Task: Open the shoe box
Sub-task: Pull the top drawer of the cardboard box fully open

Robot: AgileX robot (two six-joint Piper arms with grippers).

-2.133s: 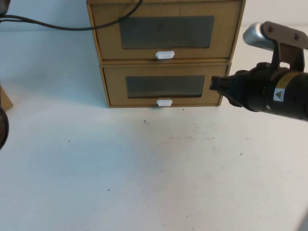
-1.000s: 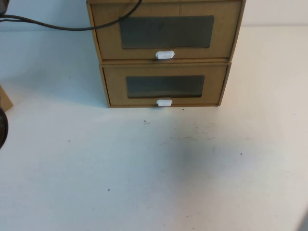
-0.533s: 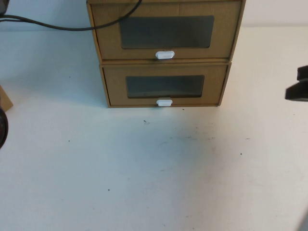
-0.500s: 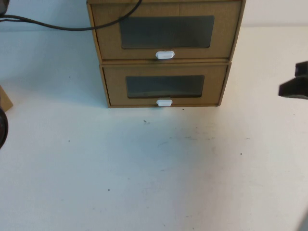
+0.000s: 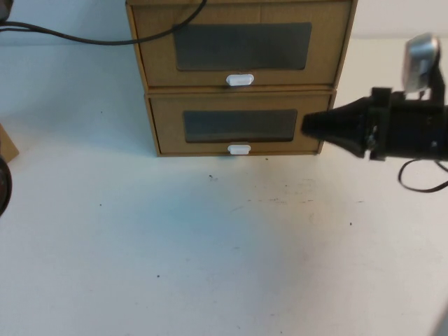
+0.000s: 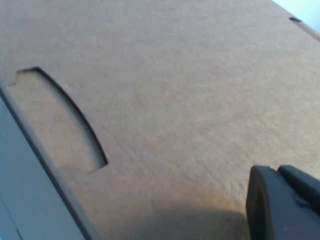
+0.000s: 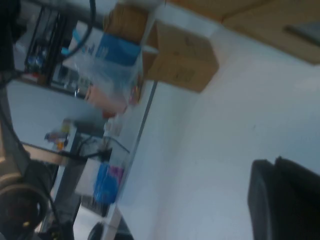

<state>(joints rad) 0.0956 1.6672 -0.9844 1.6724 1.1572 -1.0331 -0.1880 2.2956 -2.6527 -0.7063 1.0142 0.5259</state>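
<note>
Two brown cardboard shoe boxes are stacked at the back of the table. The upper box (image 5: 241,45) and the lower box (image 5: 238,124) each have a dark window and a white handle (image 5: 239,149), and both fronts are closed. My right gripper (image 5: 309,124) reaches in from the right, shut and empty. Its tip is in front of the lower box's right end, level with the window. In the right wrist view the right gripper (image 7: 274,162) hangs over bare white table. My left gripper (image 6: 278,171) is shut, close against a plain cardboard surface (image 6: 165,85) with a curved cut-out (image 6: 60,120).
A black cable (image 5: 105,38) runs from the back left over the upper box. A cardboard corner (image 5: 5,143) and a dark round object (image 5: 3,183) sit at the left edge. The right wrist view shows a small carton (image 7: 180,60) near the table edge.
The right arm was barely in view a second ago. It came in from the right edge and now points its shut tip at the lower box's right end. The boxes have not moved.
</note>
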